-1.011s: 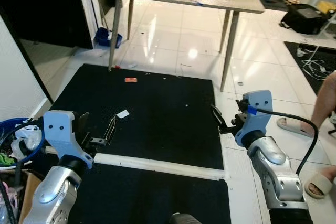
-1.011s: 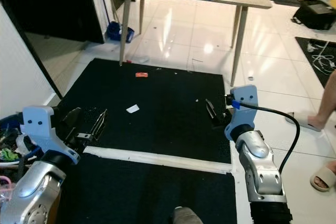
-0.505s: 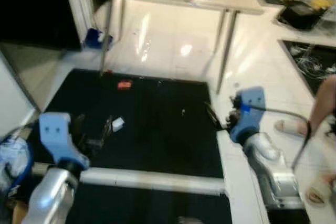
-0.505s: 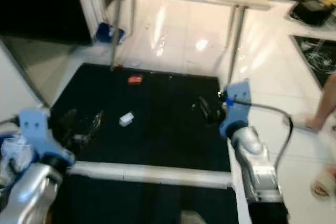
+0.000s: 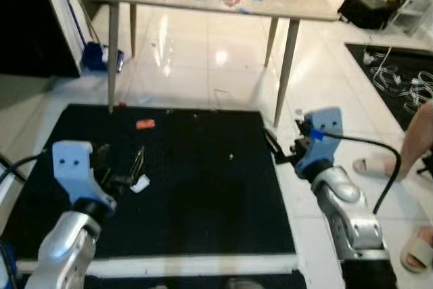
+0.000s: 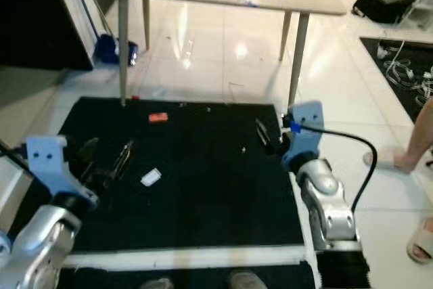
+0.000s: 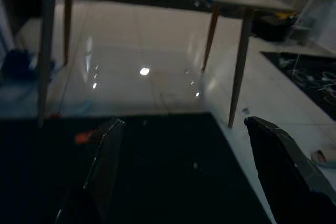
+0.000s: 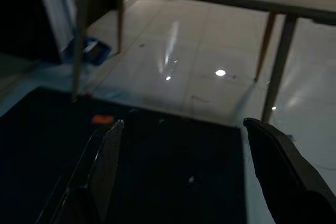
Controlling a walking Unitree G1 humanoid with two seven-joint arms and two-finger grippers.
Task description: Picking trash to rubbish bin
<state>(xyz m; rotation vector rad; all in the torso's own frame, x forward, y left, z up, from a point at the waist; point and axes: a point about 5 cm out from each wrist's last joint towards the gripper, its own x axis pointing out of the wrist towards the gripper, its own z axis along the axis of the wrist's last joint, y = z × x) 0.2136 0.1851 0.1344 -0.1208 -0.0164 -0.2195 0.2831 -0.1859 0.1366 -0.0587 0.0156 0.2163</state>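
We are looking down at a large black floor mat (image 5: pixel 189 187) spread on glossy white tiles, and both arms are raised over it. Our left gripper (image 5: pixel 122 170) hovers above the near left part of the mat, its two long black fingers (image 7: pixel 105 166) spread apart and grasping nothing. Just beside those fingertips, lying flat on the mat, is a small white scrap of paper (image 5: pixel 140 184); whether it is touched we cannot tell. Farther up the mat, close to its far edge, sits a small orange wrapper (image 5: pixel 145 124), well apart from the white scrap. A tiny white speck (image 5: pixel 231 156) lies near the middle of the mat.

Our right gripper (image 5: pixel 272 147) is held at the mat's right edge, fingers (image 8: pixel 273 156) parted wide and released, nothing between them. Both wrist views look along the open fingers toward the mat's far side, where the orange wrapper (image 8: pixel 102 119) shows as a small bright patch.

Beyond the mat stands a pale wooden table with slanted legs (image 5: pixel 284 72), its tabletop cluttered with small tools and colourful odds and ends. A blue object (image 5: pixel 95 55) rests on the tiles near the table's left leg, beyond the mat's far left corner. To the right of the mat a person's leg (image 5: pixel 416 143) shows, and light sandals (image 5: pixel 379 164).
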